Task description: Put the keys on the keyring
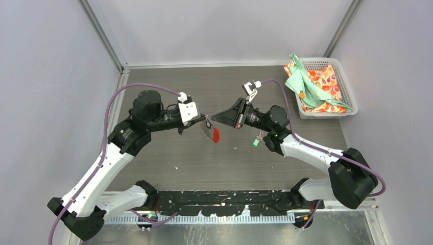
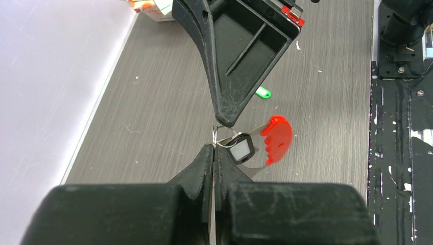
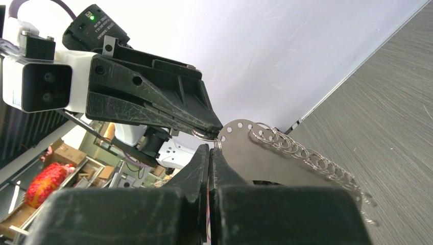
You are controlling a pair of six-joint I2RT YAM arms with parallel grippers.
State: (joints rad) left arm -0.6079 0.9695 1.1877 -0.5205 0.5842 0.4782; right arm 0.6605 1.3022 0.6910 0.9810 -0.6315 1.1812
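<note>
Now, over the grey counter, the left end effector and right end effector are facing tip to tip at mid-frame, both pressed together, the left pinching the keyring, which is hanging down-right between them, while the green-tagged key is lying lower right, nearer the right one.

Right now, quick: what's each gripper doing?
Left gripper: jaws shut on the keyring.
Right gripper: jaws shut at the keyring's wire loop; whether they pinch it cannot be told.
</note>
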